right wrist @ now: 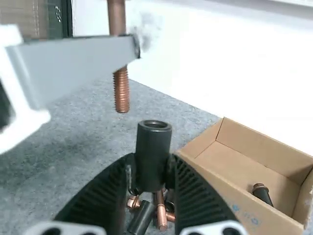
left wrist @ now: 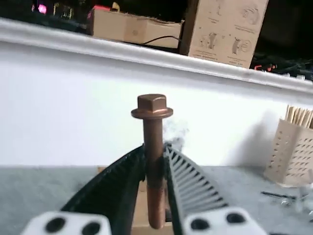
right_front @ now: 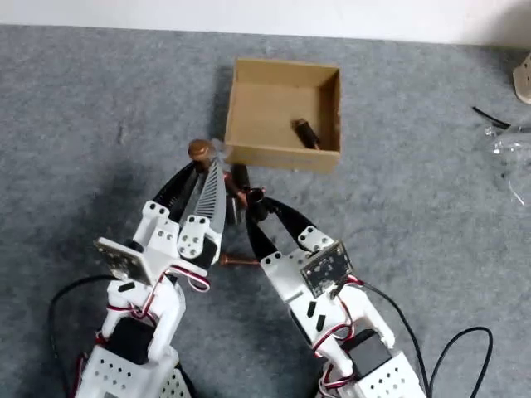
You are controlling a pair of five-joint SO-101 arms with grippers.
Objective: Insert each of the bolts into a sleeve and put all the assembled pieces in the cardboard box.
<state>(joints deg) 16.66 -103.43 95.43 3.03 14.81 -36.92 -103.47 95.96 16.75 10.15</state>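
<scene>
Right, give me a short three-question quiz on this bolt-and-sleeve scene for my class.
1. True or false: the left gripper holds a bolt with its head up.
2. The right gripper grips: A) a sleeve, B) a nut, C) nothing?
3. How many assembled pieces lie in the cardboard box?
Key: 1 true; 2 A; 3 one.

Copper bolt (left wrist: 153, 147) and black sleeve (right wrist: 152, 152) upright; assembly (right_front: 304, 133) inside cardboard box (right_front: 282, 157).
</scene>
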